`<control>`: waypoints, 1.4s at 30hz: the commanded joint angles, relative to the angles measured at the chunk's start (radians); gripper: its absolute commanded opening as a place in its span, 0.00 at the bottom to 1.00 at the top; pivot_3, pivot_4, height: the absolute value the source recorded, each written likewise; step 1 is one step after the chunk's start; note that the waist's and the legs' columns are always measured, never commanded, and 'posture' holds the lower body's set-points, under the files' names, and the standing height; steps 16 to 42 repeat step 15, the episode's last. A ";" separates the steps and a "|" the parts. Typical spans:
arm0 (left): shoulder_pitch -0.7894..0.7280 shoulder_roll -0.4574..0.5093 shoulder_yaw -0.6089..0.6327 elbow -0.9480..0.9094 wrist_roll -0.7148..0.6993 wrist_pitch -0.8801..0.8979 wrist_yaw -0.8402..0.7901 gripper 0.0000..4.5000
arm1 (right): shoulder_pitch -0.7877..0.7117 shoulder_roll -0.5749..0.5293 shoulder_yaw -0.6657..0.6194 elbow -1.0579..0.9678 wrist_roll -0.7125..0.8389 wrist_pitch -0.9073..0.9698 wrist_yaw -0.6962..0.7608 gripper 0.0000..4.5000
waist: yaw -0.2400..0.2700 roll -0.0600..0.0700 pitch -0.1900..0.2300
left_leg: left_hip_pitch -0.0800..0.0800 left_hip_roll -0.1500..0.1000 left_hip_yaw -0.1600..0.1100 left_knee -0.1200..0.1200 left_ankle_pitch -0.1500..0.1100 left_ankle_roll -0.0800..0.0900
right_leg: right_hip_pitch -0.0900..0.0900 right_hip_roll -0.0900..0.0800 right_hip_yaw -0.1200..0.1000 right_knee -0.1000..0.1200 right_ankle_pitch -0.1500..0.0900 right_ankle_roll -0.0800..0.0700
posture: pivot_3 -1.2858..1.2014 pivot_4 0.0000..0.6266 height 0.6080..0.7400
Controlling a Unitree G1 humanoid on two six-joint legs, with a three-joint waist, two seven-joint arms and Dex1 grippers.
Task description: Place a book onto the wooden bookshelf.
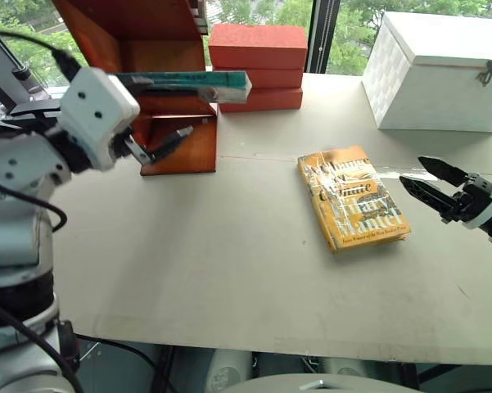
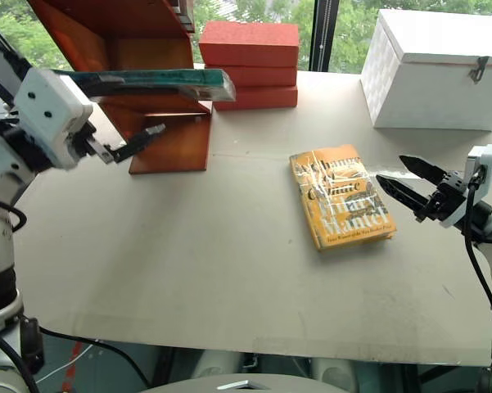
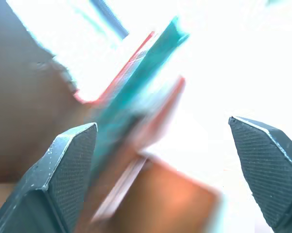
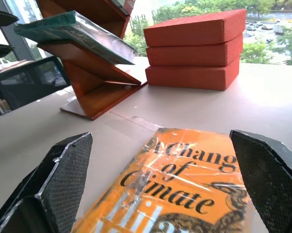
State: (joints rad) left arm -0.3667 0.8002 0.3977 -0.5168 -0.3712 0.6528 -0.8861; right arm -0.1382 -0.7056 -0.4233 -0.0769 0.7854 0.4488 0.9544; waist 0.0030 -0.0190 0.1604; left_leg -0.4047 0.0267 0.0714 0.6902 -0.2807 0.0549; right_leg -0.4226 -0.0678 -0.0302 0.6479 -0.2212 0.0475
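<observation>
The teal book [image 1: 188,82] lies flat on a board of the wooden bookshelf [image 1: 180,147] at the back left, with its right end jutting past the shelf's edge. My left gripper [image 1: 168,143] hovers just below and in front of that book, open, with nothing between its fingers [image 3: 63,174]. At the right, my right gripper [image 1: 413,170] is open and empty, pointing at the right edge of the yellow-orange book [image 1: 352,196]. From the right wrist view the teal book [image 4: 73,34] rests on the shelf's slanted panel.
The yellow-orange book lies flat at the table's middle right. A stack of three red-orange boxes [image 1: 258,65] stands behind, right of the shelf. A white chest [image 1: 442,70] sits at the back right. The table's [image 1: 188,270] front half is bare.
</observation>
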 commanded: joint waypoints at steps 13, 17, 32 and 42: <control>0.605 -0.350 -0.253 0.034 0.082 -0.266 0.207 0.99 | 0.297 0.062 0.036 0.174 -0.324 -0.489 0.091 1.00 | 0.004 0.002 -0.003 | 0.018 -0.001 0.003 -0.004 -0.002 0.003 | 0.014 0.001 0.006 -0.001 -0.003 -0.006 | 0.52 0.24 0.84; 0.627 -0.356 -0.289 0.059 0.105 -0.308 0.214 0.99 | 0.306 0.072 0.044 0.166 -0.322 -0.496 0.091 1.00 | 0.004 0.003 -0.003 | 0.018 -0.001 0.003 -0.005 -0.002 0.003 | 0.013 0.001 0.006 -0.001 -0.003 -0.006 | 0.52 0.24 0.84; 0.627 -0.356 -0.289 0.059 0.105 -0.308 0.214 0.99 | 0.306 0.072 0.044 0.166 -0.322 -0.496 0.091 1.00 | 0.004 0.003 -0.003 | 0.018 -0.001 0.003 -0.005 -0.002 0.003 | 0.013 0.001 0.006 -0.001 -0.003 -0.006 | 0.52 0.24 0.84; 0.627 -0.356 -0.289 0.059 0.105 -0.308 0.214 0.99 | 0.306 0.072 0.044 0.166 -0.322 -0.496 0.091 1.00 | 0.004 0.003 -0.003 | 0.018 -0.001 0.003 -0.005 -0.002 0.003 | 0.013 0.001 0.006 -0.001 -0.003 -0.006 | 0.52 0.24 0.84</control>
